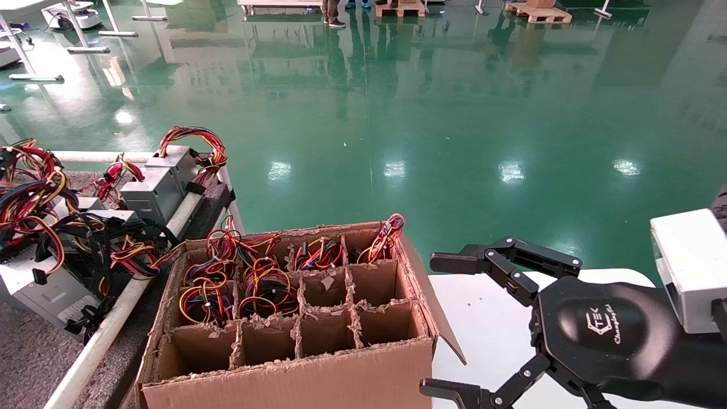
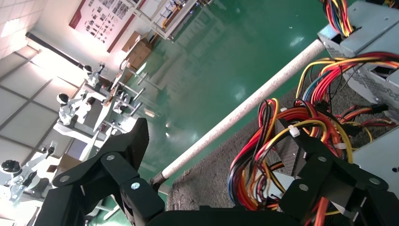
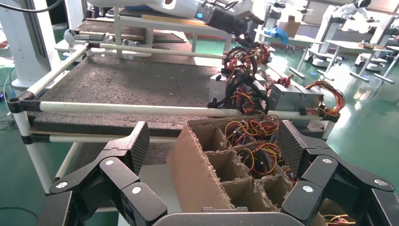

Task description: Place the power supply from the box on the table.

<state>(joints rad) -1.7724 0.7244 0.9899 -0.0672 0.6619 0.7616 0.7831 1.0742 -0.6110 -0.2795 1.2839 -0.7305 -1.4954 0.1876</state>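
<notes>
We hold our right gripper [image 1: 448,326], fingers wide and empty, just right of the box [image 1: 295,375], approaching to pick: next we must reach left into a far cell, where a power supply [image 1: 267,289] sits, while our left gripper [image 2: 216,165] hovers wide over the worktop [image 1: 34,352].

glossy green floor [image 1: 454,113] is reflecting ceiling lights ahead of me. wooden pallets [image 1: 537,12] are sitting at its far edge, and someone's feet [image 1: 335,21] are standing near them. silver-grey metal units [image 1: 156,184] with multicoloured wire bundles are lying to my left. a smooth white tabletop [image 1: 488,318] is showing on my right.
</notes>
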